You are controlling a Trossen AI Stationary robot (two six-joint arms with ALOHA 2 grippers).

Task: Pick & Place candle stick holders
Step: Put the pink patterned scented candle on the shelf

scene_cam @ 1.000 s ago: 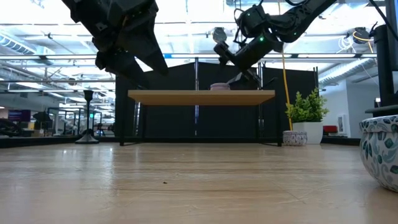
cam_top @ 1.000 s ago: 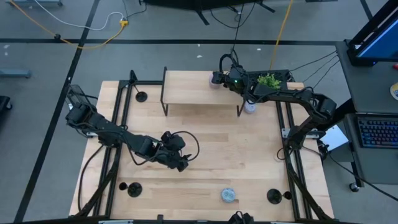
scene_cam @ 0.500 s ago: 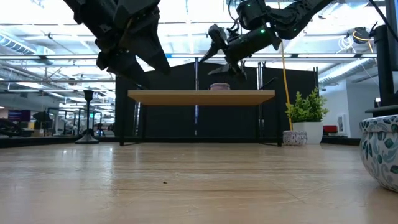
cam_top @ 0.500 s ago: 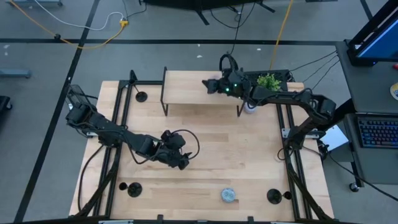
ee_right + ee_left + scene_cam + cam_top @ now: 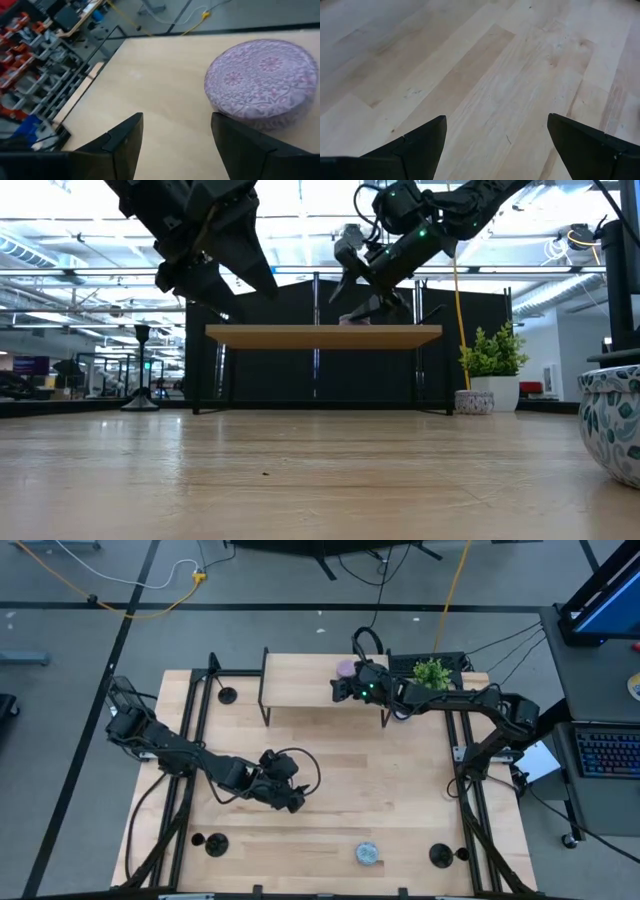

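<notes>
Three small black candle stick holders with round flat bases stand at the table's margins in the high view: one at the upper left (image 5: 228,695), one at the lower left (image 5: 216,844), one at the lower right (image 5: 441,856). Each stands alone, well apart from both grippers.

On the raised pale wooden shelf (image 5: 300,690) at the upper middle of the frame sits a round purple patterned tin (image 5: 346,669). The right gripper (image 5: 340,688) hangs over the shelf just beside that tin, its fingers partly apart and holding nothing. Right of it stands a small green potted plant (image 5: 432,669). A round blue-and-white patterned bowl (image 5: 368,854) rests near the lower edge, between the two lower holders.

The left gripper (image 5: 295,802) hovers over bare boards at the lower middle, its fingers spread wide and empty.

The right wrist view shows the tin (image 5: 262,84) close up, off to one side of the dark fingers (image 5: 125,142) rather than between them, with the shelf's edge and shop racks beyond. The left wrist view shows only plain wood between its fingers (image 5: 415,145). The low view alone shows the open space under the shelf (image 5: 322,334) and a holder (image 5: 141,392) in the left distance.

The middle of the light wooden table (image 5: 380,780) lies open; black frame rails run along its left and right edges.
</notes>
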